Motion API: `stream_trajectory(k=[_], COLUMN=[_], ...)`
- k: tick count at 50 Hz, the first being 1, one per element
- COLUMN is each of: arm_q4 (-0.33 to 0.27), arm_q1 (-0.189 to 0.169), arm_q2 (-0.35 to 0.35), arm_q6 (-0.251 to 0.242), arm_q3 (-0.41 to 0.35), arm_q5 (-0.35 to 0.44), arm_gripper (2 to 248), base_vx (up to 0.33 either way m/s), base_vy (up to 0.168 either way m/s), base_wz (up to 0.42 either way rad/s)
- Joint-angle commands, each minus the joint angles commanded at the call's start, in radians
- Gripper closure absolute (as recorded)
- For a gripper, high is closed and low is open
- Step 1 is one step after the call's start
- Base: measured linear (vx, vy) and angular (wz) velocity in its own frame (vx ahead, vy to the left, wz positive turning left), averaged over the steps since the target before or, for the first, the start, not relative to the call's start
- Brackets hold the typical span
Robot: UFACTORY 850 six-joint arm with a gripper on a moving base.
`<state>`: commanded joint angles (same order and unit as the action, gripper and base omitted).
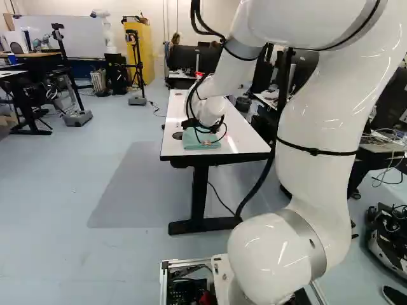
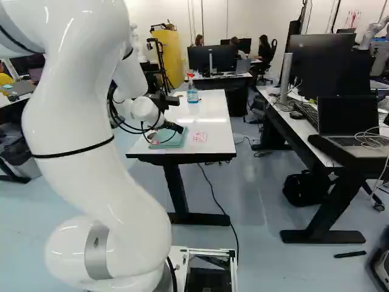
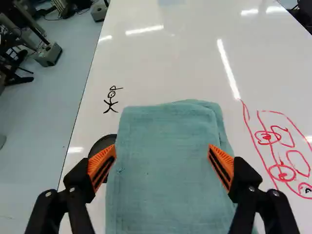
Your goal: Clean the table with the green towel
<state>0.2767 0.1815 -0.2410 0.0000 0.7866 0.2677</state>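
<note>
Fingers (image 3: pixel 222 165) spread wide, nothing gripped, poised at the towel's two sides! Below, the white table (image 3: pixel 165 63); near its near-left corner, the folded green towel (image 3: pixel 165 161), near end cut off in the wrist view, long axis along the table's long edges, pointing to the far edge. Dark disc (image 3: pixel 103 142) beside it, part-hidden behind one finger.

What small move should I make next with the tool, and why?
I'd probably ease the tool down slightly, then close it on the green towel. Its fingers stand open near two opposite edges of the towel, which lies flat and ungripped, while red marks and a black stick figure on the table seem to need wiping.
</note>
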Motion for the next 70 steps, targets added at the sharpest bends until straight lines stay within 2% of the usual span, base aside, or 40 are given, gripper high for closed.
stream_trajectory(k=[49,54,55,59,60,65,66,70], arm_q4=[0.000,0.000,0.000,0.000,0.000,0.000,0.000,0.000], arm_q1=[0.000,0.000,0.000,0.000,0.000,0.000,0.000,0.000], arm_q2=[-0.005,-0.005,-0.005,-0.005,-0.005,-0.005,-0.005,-0.005], arm_q6=[0.000,0.000,0.000,0.000,0.000,0.000,0.000,0.000], arm_q3=[0.001,0.001,0.001,0.001,0.001,0.001,0.001,0.001], arm_q5=[0.000,0.000,0.000,0.000,0.000,0.000,0.000,0.000], arm_gripper=[3,9,46,46,85,85,123,123], base_vx=[0.000,0.000,0.000,0.000,0.000,0.000,0.000,0.000], base_vy=[0.000,0.000,0.000,0.000,0.000,0.000,0.000,0.000], base_wz=[0.000,0.000,0.000,0.000,0.000,0.000,0.000,0.000])
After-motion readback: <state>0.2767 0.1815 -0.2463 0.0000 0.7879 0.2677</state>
